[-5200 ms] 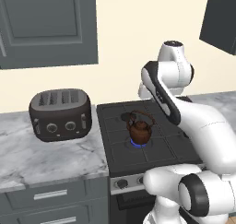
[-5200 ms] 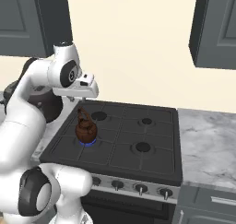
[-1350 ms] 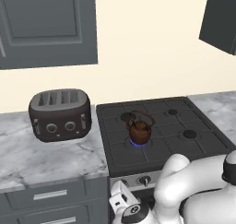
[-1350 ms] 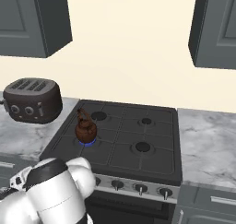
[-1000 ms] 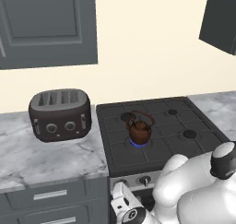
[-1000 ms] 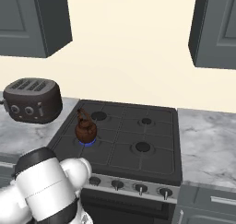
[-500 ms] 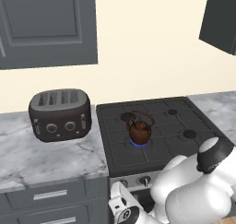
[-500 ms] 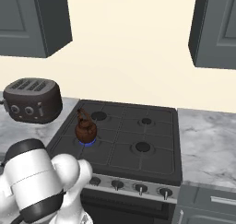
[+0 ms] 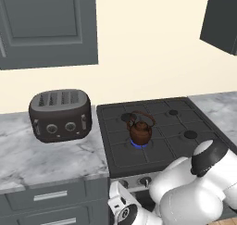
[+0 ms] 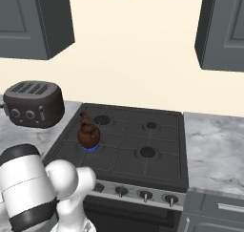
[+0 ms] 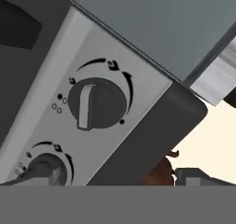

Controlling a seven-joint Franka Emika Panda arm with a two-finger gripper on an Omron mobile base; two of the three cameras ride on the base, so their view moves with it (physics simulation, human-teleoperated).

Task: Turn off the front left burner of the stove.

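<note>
Arm dropped lower — kettle [image 9: 140, 131] on lit front left burner [image 9: 139, 145], toaster [image 9: 60, 115] beside.

Kettle [image 9: 140, 130] blocks front left burner [image 9: 139, 144]; knob [image 11: 96, 103] unobstructed.

A grey marbled counter [image 9: 51, 161] is being occupied by a dark brown four-slot toaster [image 9: 60, 115], which is standing just left of the stove [image 9: 162, 140]. On the stove's grates, a brown kettle [image 9: 140, 129] is being borne directly over the front left burner [image 9: 140, 145], where a blue flame ring is being shown.
</note>
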